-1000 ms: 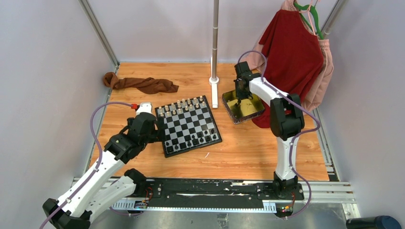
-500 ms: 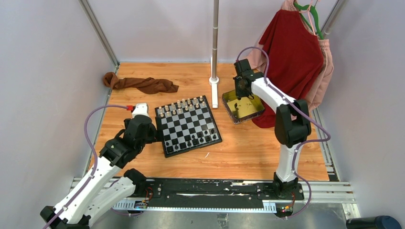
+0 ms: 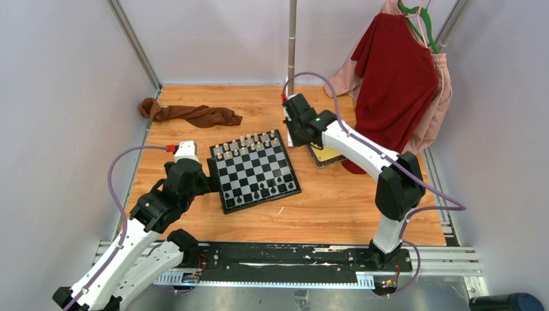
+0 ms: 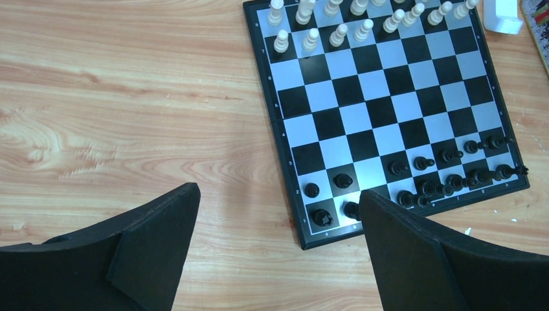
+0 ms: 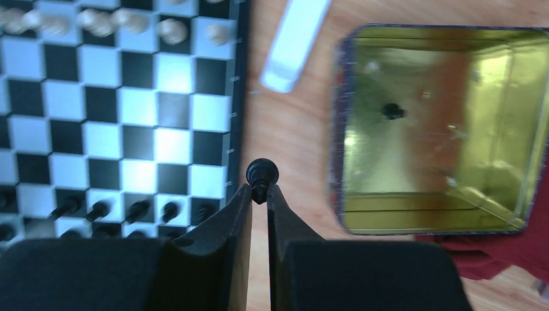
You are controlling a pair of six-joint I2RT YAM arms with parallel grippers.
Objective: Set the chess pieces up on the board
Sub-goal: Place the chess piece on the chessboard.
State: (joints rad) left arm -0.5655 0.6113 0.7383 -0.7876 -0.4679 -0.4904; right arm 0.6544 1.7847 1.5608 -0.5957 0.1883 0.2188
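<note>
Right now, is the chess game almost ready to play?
Almost. The cream pieces line the far rows of the board, and most black pieces stand in the near rows. The right claw grips one black piece. Another piece lies in the tin.

Wood-grain table (image 3: 324, 207). Bears the board (image 3: 254, 170) at centre, a gold tin (image 5: 505, 129) just right. Brown cloth (image 3: 191, 115) crumpled far left.

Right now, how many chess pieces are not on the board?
2. One black piece is pinched in the right gripper, beside the board. What looks like a second black piece lies inside the gold tin. Others may be hidden.
</note>
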